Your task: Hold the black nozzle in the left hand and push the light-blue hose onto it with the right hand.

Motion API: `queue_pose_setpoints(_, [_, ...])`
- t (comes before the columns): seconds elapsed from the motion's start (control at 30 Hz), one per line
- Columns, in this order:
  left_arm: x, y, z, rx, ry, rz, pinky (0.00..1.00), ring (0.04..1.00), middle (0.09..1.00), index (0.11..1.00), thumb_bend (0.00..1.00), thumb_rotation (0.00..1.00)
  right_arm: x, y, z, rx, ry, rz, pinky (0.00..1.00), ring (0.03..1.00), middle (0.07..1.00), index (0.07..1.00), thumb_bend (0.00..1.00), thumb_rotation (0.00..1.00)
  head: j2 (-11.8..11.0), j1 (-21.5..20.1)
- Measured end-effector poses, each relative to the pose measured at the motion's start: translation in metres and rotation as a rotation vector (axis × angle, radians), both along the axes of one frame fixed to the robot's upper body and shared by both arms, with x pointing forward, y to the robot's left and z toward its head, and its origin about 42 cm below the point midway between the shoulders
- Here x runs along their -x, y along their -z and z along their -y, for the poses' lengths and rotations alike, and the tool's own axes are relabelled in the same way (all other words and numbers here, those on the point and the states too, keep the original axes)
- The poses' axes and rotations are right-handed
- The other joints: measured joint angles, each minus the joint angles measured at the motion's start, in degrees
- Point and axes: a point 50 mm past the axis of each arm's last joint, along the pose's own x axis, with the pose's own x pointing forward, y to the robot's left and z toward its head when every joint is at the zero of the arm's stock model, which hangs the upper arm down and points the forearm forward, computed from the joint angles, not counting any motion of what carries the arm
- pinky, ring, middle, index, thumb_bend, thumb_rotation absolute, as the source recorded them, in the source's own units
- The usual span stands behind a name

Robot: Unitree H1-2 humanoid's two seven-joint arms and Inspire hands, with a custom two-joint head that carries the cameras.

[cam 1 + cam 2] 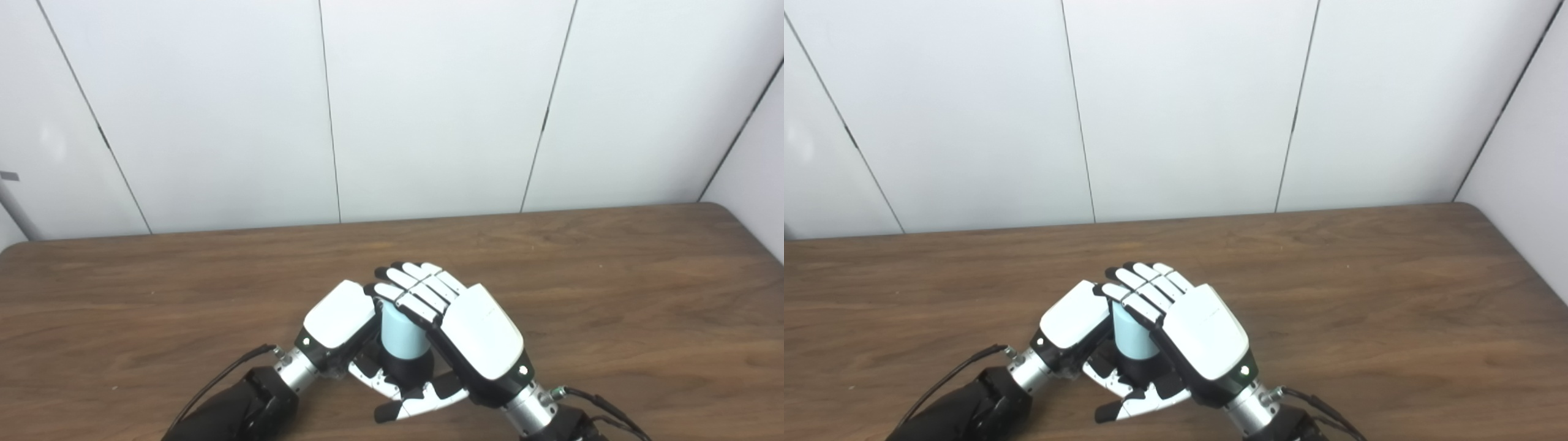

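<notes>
Near the front edge of the brown wood-grain worktop (612, 275) — white-and-black left hand (340, 321) and right hand (471, 334) brought together. Wrapped by the right: light-blue cylindrical hose (401, 337), upright. Below it, touching, black nozzle (411, 369), apparently clasped by the left, though mostly hidden. Best pressed straight down along the shared axis — nozzle braced firmly, no tilt.

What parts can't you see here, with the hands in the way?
- Top of the hose: both eye views, covered by the right hand fingers.
- Nozzle: mostly hidden between the left hand and the right hand; how far the hose sits on it can't be told.
- Left hand's fingers: behind the hose.
- Both arms: cut off by the bottom edge.
</notes>
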Motion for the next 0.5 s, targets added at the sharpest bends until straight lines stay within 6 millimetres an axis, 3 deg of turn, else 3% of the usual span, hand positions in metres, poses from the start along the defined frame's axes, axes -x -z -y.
queue_pose_setpoints(0.03, [0.0,0.0,0.0,0.0,0.0,0.0,0.18,0.248,0.366,0.509,0.51,0.02,-0.0004,-0.0006,0.0005,-0.001,0.001,-0.006,0.86,0.894,0.904,0.853,0.81,0.91,0.0,0.0])
queue_pose_setpoints(0.1, [0.0,-0.0001,0.0,0.003,-0.001,0.0,0.19,0.263,0.406,0.528,0.51,0.0,-0.001,-0.001,0.0009,-0.005,0.004,-0.015,0.86,0.894,0.903,0.852,0.81,0.92,0.0,0.0])
queue_pose_setpoints(0.2, [0.0,-0.0008,-0.0001,0.015,-0.004,0.006,0.18,0.246,0.461,0.494,0.52,0.0,-0.0011,-0.0017,0.0017,-0.013,0.013,-0.02,0.85,0.89,0.902,0.842,0.82,0.9,-0.18,0.0])
queue_pose_setpoints(0.33, [0.0001,-0.0013,-0.0003,0.025,-0.007,0.013,0.19,0.257,0.474,0.485,0.52,0.0,-0.0015,-0.0028,-0.0001,-0.022,0.016,-0.024,0.87,0.904,0.915,0.864,0.82,0.92,-0.26,0.09])
queue_pose_setpoints(0.4, [0.0,-0.0013,-0.0003,0.026,-0.007,0.013,0.22,0.298,0.439,0.524,0.52,0.0,-0.0011,-0.0036,-0.0009,-0.02,0.016,-0.027,0.89,0.923,0.926,0.884,0.82,0.93,-0.26,0.09])
queue_pose_setpoints(0.5, [0.0001,-0.0015,0.0,0.03,-0.006,0.012,0.22,0.305,0.432,0.532,0.51,0.0,-0.0005,-0.0057,0.0004,-0.011,0.02,-0.033,0.99,0.99,0.988,0.948,0.82,0.94,-0.26,0.09])
